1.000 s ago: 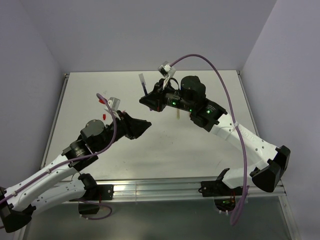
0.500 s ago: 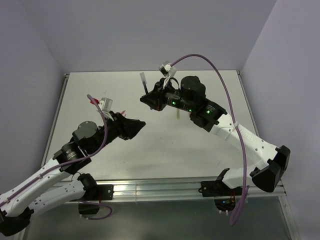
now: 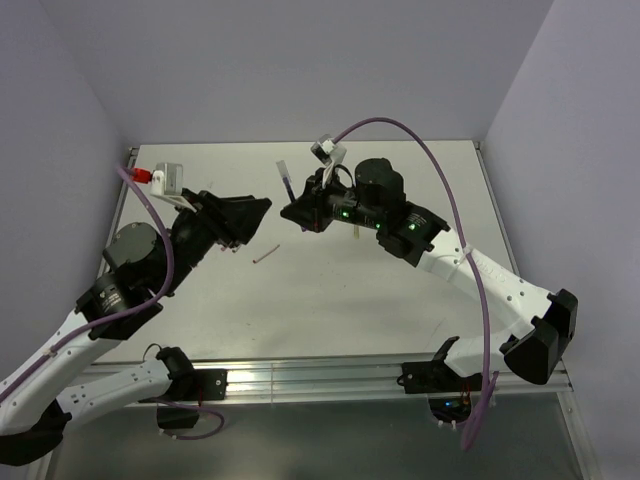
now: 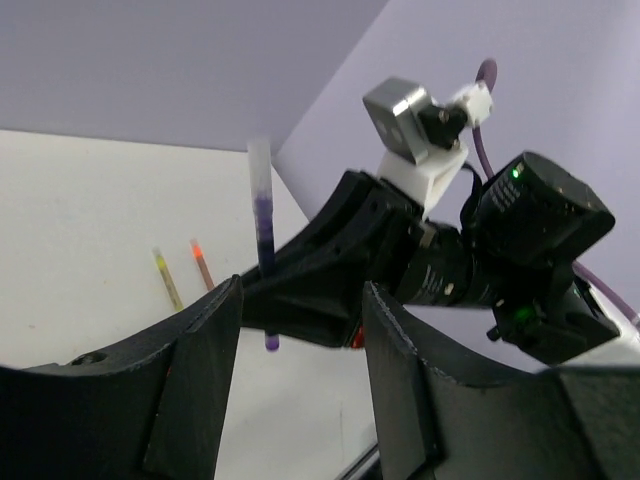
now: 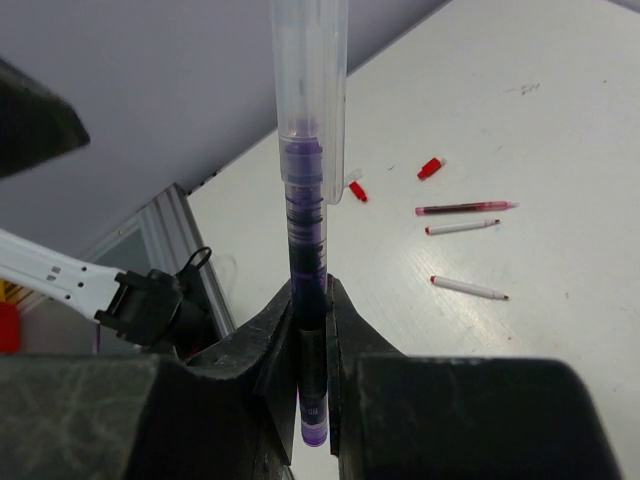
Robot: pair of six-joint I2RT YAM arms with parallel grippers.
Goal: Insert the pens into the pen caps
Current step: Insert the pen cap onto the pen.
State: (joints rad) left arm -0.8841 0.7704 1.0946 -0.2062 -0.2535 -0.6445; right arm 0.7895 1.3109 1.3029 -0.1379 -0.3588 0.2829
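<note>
We have the right jaws clamped on the lower barrel of a purple pen (image 5: 305, 250), holding it upright and well clear of the tabletop (image 3: 380, 300). We read that as a way to offer its upper end to the other arm in free air, where nothing lying on the surface gets in the way. A clear cap (image 5: 310, 80) already sits over that upper end with its clip hanging beside the barrel, though we cannot tell whether it is pushed fully home. The left jaws stand apart with nothing between them, raised off the tabletop and pointed at the pen, near it but not touching. In the left wrist view the pen shows inside their gap. That pose would suit either pressing the cap down or drawing off, and we cannot say which. The rest of the work lies flat: a red cap (image 5: 430, 168) and a second one (image 5: 357, 190) a little apart, three loose pens (image 5: 465, 208) roughly parallel near them, and a yellow pen (image 4: 167, 278) beside an orange-tipped one (image 4: 200, 262). Since only the held pen wears a cap, we judge the task barely begun. A thin barrel gripped low could pivot if pushed from the side, so any push should run along its length.
</note>
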